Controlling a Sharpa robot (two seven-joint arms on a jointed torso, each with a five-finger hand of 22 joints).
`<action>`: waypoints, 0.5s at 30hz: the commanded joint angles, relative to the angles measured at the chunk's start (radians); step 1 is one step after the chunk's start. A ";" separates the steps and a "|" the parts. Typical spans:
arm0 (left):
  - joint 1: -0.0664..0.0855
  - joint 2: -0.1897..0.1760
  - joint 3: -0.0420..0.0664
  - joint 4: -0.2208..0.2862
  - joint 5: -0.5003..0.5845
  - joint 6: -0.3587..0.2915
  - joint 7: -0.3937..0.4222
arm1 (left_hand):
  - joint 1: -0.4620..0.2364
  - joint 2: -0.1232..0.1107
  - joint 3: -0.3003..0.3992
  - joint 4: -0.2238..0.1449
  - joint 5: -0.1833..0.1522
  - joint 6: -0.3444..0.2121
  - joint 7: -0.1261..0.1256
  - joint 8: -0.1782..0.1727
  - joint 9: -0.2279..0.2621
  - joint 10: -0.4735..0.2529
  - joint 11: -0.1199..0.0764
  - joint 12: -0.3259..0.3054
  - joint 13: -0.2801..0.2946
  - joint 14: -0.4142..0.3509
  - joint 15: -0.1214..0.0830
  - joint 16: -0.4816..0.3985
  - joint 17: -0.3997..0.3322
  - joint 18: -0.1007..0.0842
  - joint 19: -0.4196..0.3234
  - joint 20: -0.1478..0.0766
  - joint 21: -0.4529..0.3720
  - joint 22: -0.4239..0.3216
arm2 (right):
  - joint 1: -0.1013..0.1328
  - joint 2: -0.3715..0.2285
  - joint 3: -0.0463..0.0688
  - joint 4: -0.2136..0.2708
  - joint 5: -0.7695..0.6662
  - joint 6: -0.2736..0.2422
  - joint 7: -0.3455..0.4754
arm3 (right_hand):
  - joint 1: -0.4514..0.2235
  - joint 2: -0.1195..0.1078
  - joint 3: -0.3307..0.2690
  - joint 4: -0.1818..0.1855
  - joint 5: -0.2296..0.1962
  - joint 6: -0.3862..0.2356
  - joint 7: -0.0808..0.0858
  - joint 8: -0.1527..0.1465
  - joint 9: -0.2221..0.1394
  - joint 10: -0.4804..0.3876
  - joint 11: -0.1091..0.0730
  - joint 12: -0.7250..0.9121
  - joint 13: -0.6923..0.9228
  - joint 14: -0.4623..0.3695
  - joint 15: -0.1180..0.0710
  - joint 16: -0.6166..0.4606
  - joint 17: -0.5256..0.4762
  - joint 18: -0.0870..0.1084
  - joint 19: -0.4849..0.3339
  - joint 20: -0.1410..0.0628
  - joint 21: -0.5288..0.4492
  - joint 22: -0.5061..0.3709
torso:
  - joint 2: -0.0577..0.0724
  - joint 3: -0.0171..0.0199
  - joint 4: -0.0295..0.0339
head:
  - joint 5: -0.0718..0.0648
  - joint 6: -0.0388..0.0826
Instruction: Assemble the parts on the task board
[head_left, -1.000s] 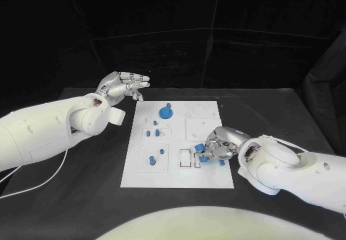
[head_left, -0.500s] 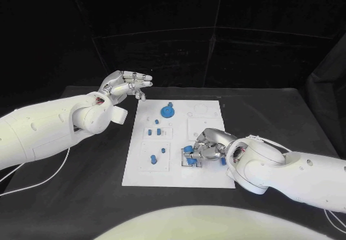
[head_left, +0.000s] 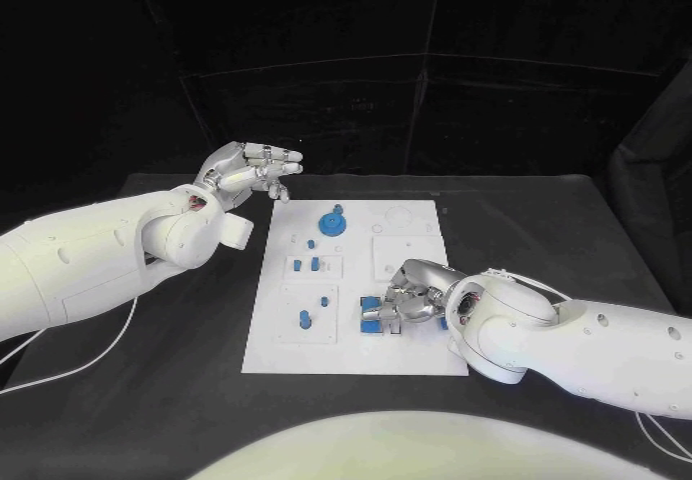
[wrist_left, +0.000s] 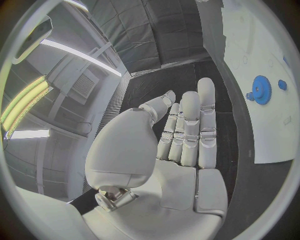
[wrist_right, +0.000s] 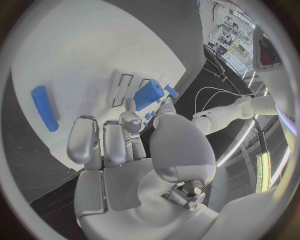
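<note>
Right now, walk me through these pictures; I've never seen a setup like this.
This is a two-armed robot with silver many-fingered hands at a black table. One picture looks down from its head; the round ones come from cameras at each wrist. On the table lies a white task board with small blue parts, among them a blue gear. The right hand releases a blue block in one of the board's slots. The left hand hangs beyond the board's far left corner, holding nothing. A blue peg lies loose on the board.

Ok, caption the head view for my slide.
Right hand releases a small blue block on the white task board; left hand idle.
</note>
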 joint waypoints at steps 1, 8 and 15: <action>0.002 0.000 0.001 0.001 0.003 0.012 0.004 | -0.005 0.005 -0.003 -0.004 0.004 -0.004 0.002 0.005 -0.001 -0.008 0.002 0.004 -0.001 -0.007 0.003 -0.002 -0.001 0.013 -0.006 0.004 -0.006 -0.001 | 0.002 0.004 0.001 -0.002 -0.041 -0.019 -0.022 | -0.046 -0.084 0.024 0.006 -0.033 -0.012 0.002 -0.006 0.010 -0.020 0.000 -0.039 -0.032 0.029 -0.005 -0.010 -0.012 -0.009 -0.012 0.001 -0.011 -0.014 | 0.000 0.0007 0.0007 | -0.003 0.001; 0.002 -0.001 0.001 0.001 0.003 0.011 0.003 | -0.005 0.005 -0.003 -0.004 0.004 -0.004 0.002 0.005 -0.001 -0.008 0.002 0.004 -0.001 -0.007 0.003 -0.002 -0.001 0.013 -0.006 0.004 -0.006 -0.001 | 0.002 0.005 0.001 -0.002 -0.051 -0.019 -0.013 | -0.069 -0.119 0.031 0.005 -0.035 -0.024 0.005 -0.008 0.019 -0.040 0.002 -0.080 -0.066 0.026 -0.004 -0.023 -0.028 -0.006 -0.020 0.002 -0.021 -0.032 | 0.000 0.0006 -0.0005 | -0.003 -0.001; 0.002 -0.001 0.001 0.001 0.003 0.011 0.003 | -0.005 0.005 -0.003 -0.004 0.004 -0.004 0.002 0.005 -0.001 -0.008 0.002 0.004 -0.001 -0.007 0.003 -0.002 -0.001 0.013 -0.006 0.004 -0.006 -0.001 | 0.002 0.000 0.001 0.004 -0.058 0.033 0.021 | 0.078 -0.050 0.089 -0.026 -0.007 -0.028 0.004 0.004 0.042 -0.037 0.003 -0.081 -0.064 0.028 -0.002 -0.025 -0.023 -0.006 -0.018 0.005 -0.023 -0.030 | 0.000 0.0014 -0.0006 | -0.003 -0.002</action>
